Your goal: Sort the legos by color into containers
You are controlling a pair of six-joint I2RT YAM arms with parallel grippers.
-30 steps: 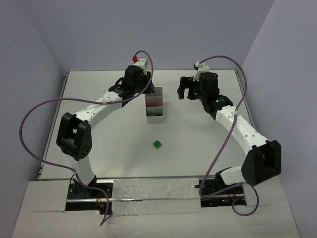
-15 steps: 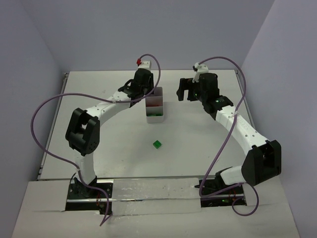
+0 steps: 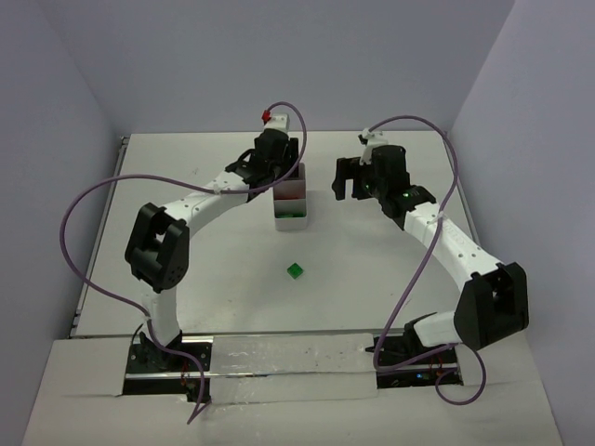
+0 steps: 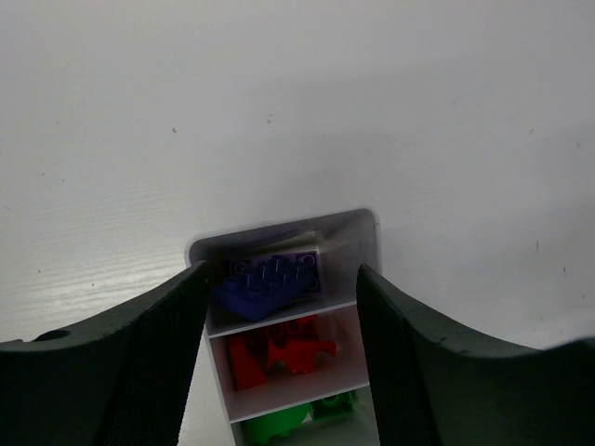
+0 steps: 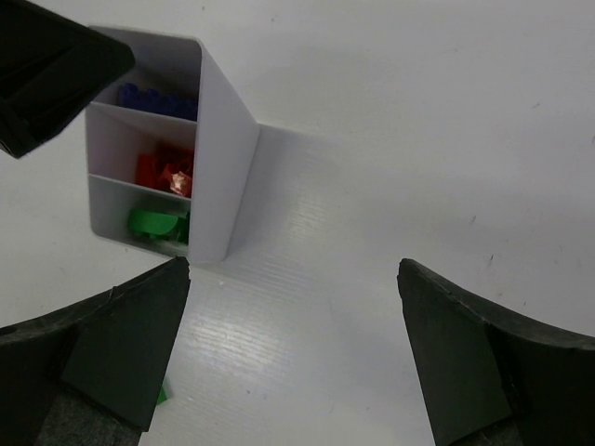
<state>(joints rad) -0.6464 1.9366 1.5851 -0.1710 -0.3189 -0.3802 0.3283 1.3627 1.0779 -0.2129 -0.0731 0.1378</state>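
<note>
- Where is the white tray [image 3: 287,221]?
- It is in the middle of the table [image 3: 223,279], between the two arms. Its long side runs away from the arms, toward the back wall. Its three boxes sit in a row along that line.
- What is in the boxes?
- The far box has the purple and blue bricks [image 4: 270,283]. The middle box has the red bricks [image 4: 279,353]. The near box has the green bricks [image 4: 288,423].
- Are all the bricks in the tray?
- No. One green brick [image 3: 295,270] lies alone on the table. It is closer to the arms than the tray is, and it does not touch the tray.
- What about the left gripper [image 4: 281,269]?
- It hangs over the far end of the tray. Its fingers are spread wide, and nothing is between them.
- And the right gripper [image 5: 290,269]?
- It is up above the table, just to the right of the tray, not touching it. Its fingers are spread wide too, and it holds nothing.
</note>
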